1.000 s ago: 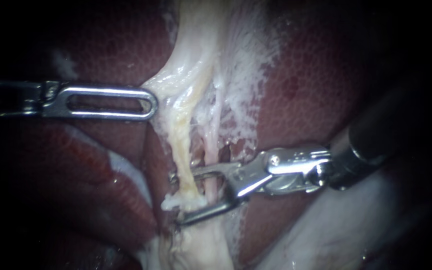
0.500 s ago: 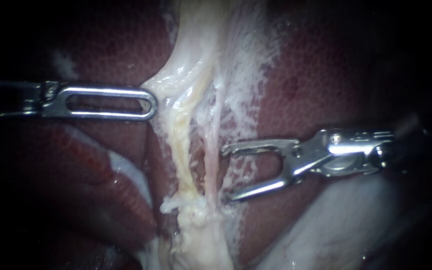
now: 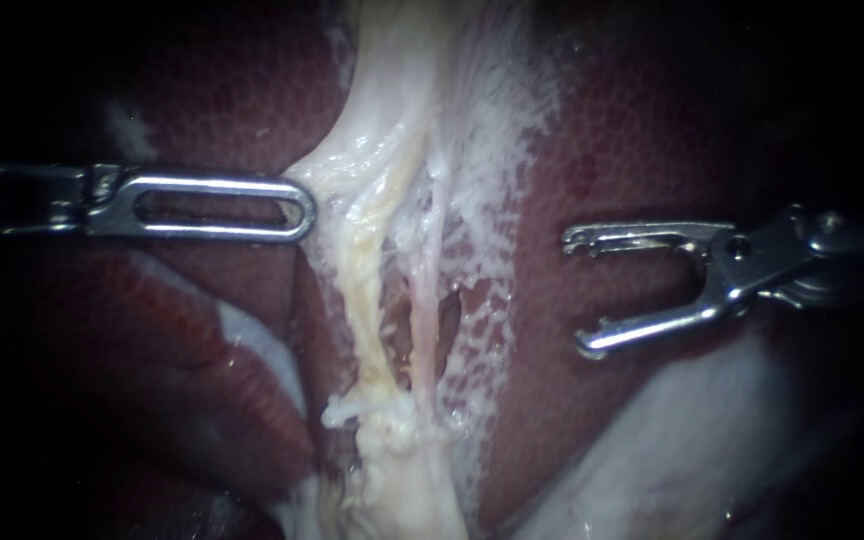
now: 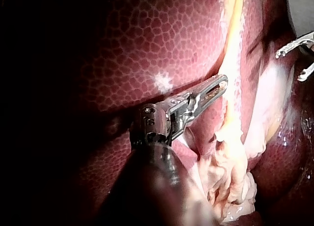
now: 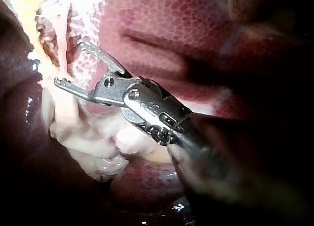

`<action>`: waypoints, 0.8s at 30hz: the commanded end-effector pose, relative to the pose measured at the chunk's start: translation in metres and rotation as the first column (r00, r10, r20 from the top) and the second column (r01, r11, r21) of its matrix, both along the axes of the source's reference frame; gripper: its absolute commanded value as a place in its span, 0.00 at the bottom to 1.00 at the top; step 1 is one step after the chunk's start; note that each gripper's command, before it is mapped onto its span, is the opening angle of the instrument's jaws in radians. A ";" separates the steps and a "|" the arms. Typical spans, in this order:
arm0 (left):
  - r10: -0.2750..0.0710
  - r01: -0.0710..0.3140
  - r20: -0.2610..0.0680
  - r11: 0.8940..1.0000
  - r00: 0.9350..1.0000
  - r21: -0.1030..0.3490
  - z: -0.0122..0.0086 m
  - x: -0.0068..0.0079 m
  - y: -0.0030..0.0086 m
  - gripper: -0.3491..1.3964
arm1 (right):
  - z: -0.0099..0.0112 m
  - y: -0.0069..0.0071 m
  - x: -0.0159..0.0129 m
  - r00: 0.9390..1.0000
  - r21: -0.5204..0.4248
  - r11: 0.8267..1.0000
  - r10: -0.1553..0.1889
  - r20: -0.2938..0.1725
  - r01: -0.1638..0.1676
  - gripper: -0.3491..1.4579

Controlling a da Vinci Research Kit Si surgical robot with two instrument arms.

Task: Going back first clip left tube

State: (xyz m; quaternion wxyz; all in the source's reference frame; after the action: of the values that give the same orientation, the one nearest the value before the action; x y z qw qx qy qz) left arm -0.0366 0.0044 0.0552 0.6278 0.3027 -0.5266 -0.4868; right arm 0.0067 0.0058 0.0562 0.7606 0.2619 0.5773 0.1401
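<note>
Two tubes run down the pale dissected tissue in the endoscope view: a yellowish left tube (image 3: 362, 300) and a thin pink right tube (image 3: 420, 320). No clip shows on either. My right instrument (image 3: 575, 293) hangs over the liver (image 3: 652, 130), well right of the tubes, with its jaws wide open and empty. The right wrist view shows the same open, toothed jaws (image 5: 68, 62) apart from the tubes. My left instrument (image 3: 304, 210) lies level, its slotted jaws shut on the edge of the pale tissue (image 3: 337, 175) beside the left tube. From the left wrist, its tip (image 4: 223, 81) meets that strand.
Dark red liver (image 4: 147, 39) surrounds the field. A whitish lump of tissue (image 3: 392, 470) sits below where the tubes join. A pale fold (image 3: 672, 440) lies under my right instrument. My right instrument's open jaws (image 4: 290, 65) show in the left wrist view beyond the tubes.
My right instrument has drawn back to the right, from around the two tubes to over the liver, its jaws staying open. The left instrument has held still.
</note>
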 end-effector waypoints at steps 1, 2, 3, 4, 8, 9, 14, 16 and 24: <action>0.000 0.000 0.000 1.000 1.000 0.000 0.0000 0.0000 0.0000 0.00 | 0.0001 -0.0001 0.0001 1.000 0.001 1.000 0.002 -0.002 -0.002 0.52; 0.000 0.000 0.000 1.000 1.000 0.000 0.0000 0.0000 0.0000 0.00 | 0.0002 -0.0001 0.0002 1.000 -0.005 1.000 0.001 -0.004 -0.001 0.52; 0.000 0.000 0.000 1.000 1.000 0.000 0.0001 0.0000 0.0000 0.00 | 0.0002 -0.0002 0.0002 1.000 -0.006 1.000 0.001 -0.004 -0.001 0.52; 0.000 0.000 0.000 1.000 1.000 0.000 0.0001 0.0000 0.0000 0.00 | 0.0003 -0.0002 0.0003 1.000 -0.006 1.000 0.001 -0.003 -0.001 0.52; -0.001 0.001 -0.001 1.000 1.000 -0.001 0.0002 -0.0001 -0.0001 0.00 | 0.0004 -0.0002 0.0005 1.000 -0.007 1.000 0.002 -0.003 -0.002 0.52; -0.001 0.001 -0.001 1.000 1.000 -0.001 0.0002 -0.0001 -0.0001 0.00 | 0.0004 -0.0003 0.0006 1.000 -0.011 1.000 -0.001 -0.006 0.001 0.52; -0.001 0.001 -0.001 1.000 1.000 -0.001 0.0002 -0.0002 -0.0001 0.00 | 0.0009 -0.0008 0.0014 1.000 -0.029 1.000 -0.009 -0.014 0.009 0.52; -0.001 0.001 -0.001 1.000 1.000 -0.002 0.0002 -0.0002 -0.0001 0.00 | 0.0012 -0.0010 0.0015 1.000 -0.030 0.999 -0.011 -0.015 0.011 0.52; -0.002 0.002 -0.002 1.000 1.000 -0.004 0.0007 -0.0004 -0.0003 0.00 | 0.0020 -0.0014 0.0017 1.000 -0.033 0.999 -0.015 -0.018 0.015 0.52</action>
State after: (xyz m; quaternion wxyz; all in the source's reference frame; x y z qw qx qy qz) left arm -0.0370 0.0041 0.0560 0.6285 0.3005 -0.5272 -0.4865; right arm 0.0085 0.0044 0.0581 0.7606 0.2547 0.5846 0.1222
